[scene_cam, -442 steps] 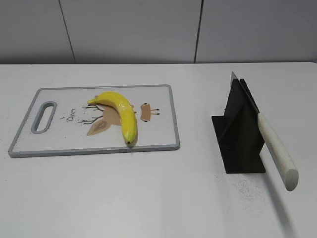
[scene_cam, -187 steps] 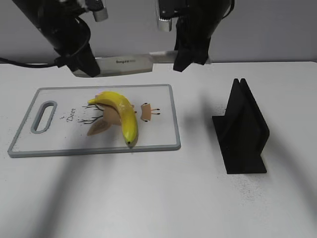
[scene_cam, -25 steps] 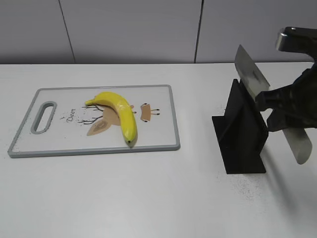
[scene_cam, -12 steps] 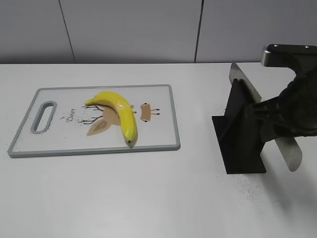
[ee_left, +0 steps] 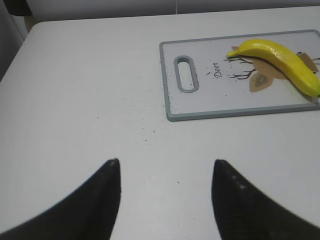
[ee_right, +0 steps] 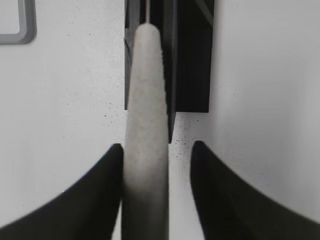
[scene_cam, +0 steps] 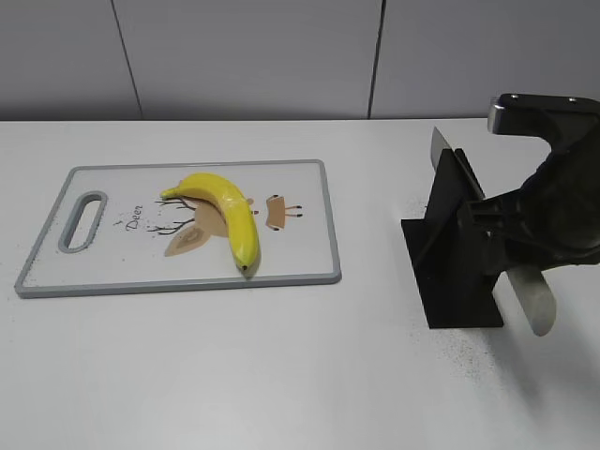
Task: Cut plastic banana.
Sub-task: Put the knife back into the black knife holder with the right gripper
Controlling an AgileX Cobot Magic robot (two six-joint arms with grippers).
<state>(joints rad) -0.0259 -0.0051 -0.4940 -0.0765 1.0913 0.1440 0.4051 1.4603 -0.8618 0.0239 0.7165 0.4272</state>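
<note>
The yellow plastic banana [scene_cam: 230,211] lies on the white cutting board [scene_cam: 300,253]; I see no gap in it. It also shows in the left wrist view [ee_left: 280,55] on the board [ee_left: 200,107]. The knife's blade [scene_cam: 439,142] sits in the slot of the black stand [scene_cam: 455,272], and its pale handle [scene_cam: 531,298] sticks out toward the front. My right gripper [scene_cam: 506,244] straddles the handle [ee_right: 146,125]. In the right wrist view the right gripper [ee_right: 157,145] is open: the left finger touches the handle and a gap shows at the right finger. My left gripper [ee_left: 165,165] is open and empty, left of the board.
Small dark specks lie on the white table around the stand's base [ee_right: 192,60] and left of the board. A grey wall runs behind the table. The cutting board's handle slot [ee_left: 185,74] faces my left gripper.
My right gripper has lowered the knife into the stand's slot, and the blade sits deeper than a second ago. The banana and board have not moved.
</note>
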